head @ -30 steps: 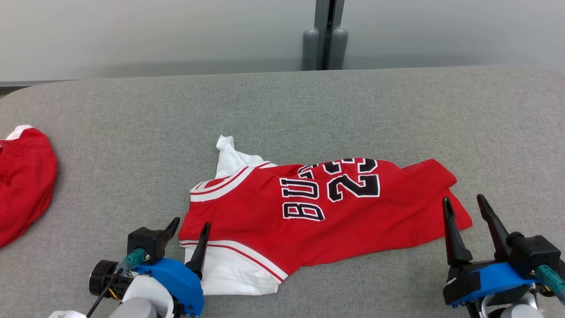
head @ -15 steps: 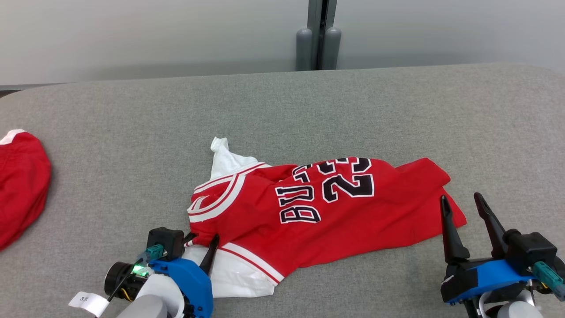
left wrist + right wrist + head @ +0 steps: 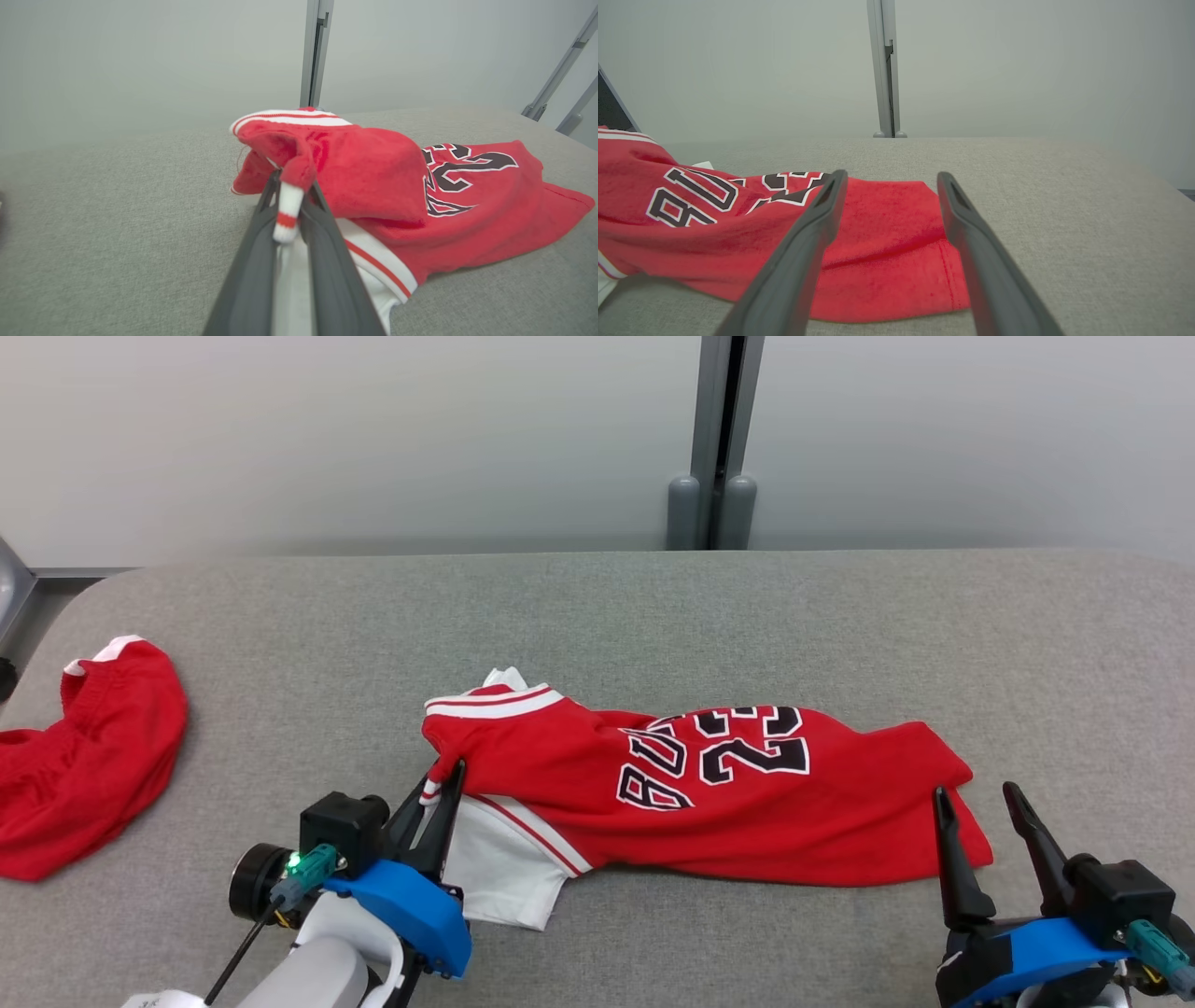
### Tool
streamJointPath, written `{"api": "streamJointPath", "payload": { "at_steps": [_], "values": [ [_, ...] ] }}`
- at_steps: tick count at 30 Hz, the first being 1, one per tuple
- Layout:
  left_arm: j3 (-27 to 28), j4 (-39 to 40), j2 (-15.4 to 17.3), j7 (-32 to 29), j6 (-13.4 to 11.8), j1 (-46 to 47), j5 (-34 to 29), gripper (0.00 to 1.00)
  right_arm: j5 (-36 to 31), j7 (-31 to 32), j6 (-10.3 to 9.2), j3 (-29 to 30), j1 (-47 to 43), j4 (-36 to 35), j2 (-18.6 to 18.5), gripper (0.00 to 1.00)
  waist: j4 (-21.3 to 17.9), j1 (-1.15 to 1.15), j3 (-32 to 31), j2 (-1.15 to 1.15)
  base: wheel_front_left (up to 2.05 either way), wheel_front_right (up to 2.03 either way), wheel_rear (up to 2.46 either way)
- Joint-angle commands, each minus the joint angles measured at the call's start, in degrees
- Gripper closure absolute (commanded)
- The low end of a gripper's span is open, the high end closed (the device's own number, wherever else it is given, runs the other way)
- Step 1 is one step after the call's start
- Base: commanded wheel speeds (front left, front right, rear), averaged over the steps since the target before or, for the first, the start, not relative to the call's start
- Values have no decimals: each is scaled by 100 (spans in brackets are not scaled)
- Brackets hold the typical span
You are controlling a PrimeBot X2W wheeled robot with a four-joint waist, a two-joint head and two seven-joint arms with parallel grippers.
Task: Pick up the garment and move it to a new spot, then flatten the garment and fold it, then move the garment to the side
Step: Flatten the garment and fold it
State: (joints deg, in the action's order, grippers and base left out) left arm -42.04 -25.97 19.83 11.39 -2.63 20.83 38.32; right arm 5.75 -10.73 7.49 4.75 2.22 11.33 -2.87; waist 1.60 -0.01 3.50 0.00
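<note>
head: red jersey (image 3: 747,793) lies mid-table (image 3: 597,607); left gripper (image 3: 441,782) at its 8 o'clock edge, right gripper (image 3: 976,791) at its 4 o'clock corner | left wrist: fingers clamped together on the jersey's striped trim, that corner seemingly lifted | right wrist: fingers spread wide over the hem, gripping nothing

Head looks down; low wrist views share jersey (image 3: 747,807)
</note>
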Motion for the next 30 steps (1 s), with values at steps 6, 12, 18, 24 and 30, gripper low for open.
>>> {"api": "streamJointPath", "payload": {
  "at_steps": [6, 12, 18, 24, 30],
  "values": [
    [-42, 1072, 290, -106, -438, -515, -114, 100, 48, -5, 1, -16, -137, -18, -6, 0, 146, 1, -63, 0, 0, 0, 0],
    [5, 1754, 541, -235, -751, -880, -90, 100, 41, 29, 1, -18, -143, -45, -5, 0, 230, 1, -15, 0, 0, 0, 0],
    [98, 2007, 676, -293, -883, -775, -124, 100, 38, 42, 1, -95, -14, -53, -5, 0, 172, 1, 105, 0, 0, 0, 0],
    [244, 1901, 720, -255, -894, -483, -112, 100, 31, 16, 1, -81, 127, -27, -7, 0, -62, 1, 299, 0, 0, 0, 0],
    [453, 1541, 779, -124, -845, -227, -45, 100, 22, -34, 1, -29, 268, 8, -5, 0, -390, 1, 579, 0, 0, 0, 0]
  ]
}}
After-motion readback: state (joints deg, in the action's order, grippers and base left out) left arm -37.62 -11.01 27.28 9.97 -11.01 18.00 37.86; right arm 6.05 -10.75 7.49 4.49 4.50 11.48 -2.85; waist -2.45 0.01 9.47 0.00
